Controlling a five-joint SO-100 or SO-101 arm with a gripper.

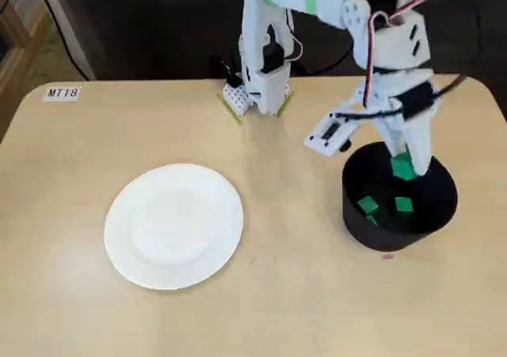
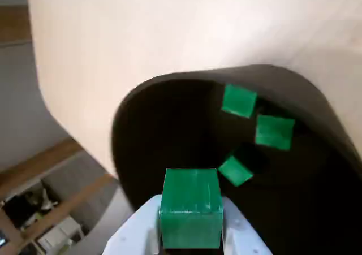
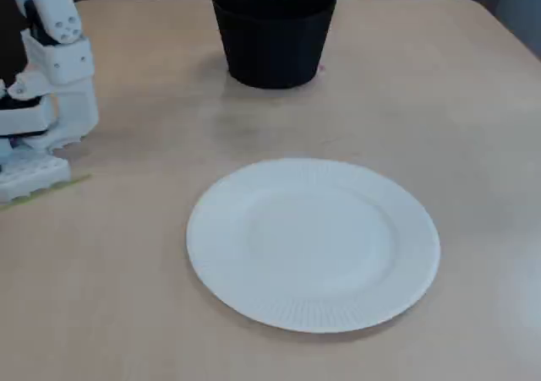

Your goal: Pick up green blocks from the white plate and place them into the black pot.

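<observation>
My gripper [image 2: 190,239] clamps 1 block [image 2: 190,207] at the wrist view's bottom edge, fingertips mostly hidden and cut off, above the pot [image 2: 158,125] holding 3 blocks [image 2: 238,100].

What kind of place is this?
Probably a lab or classroom workbench: a pale wooden table tagged with an MT18 label, and a small white robot arm standing at its edge.
</observation>
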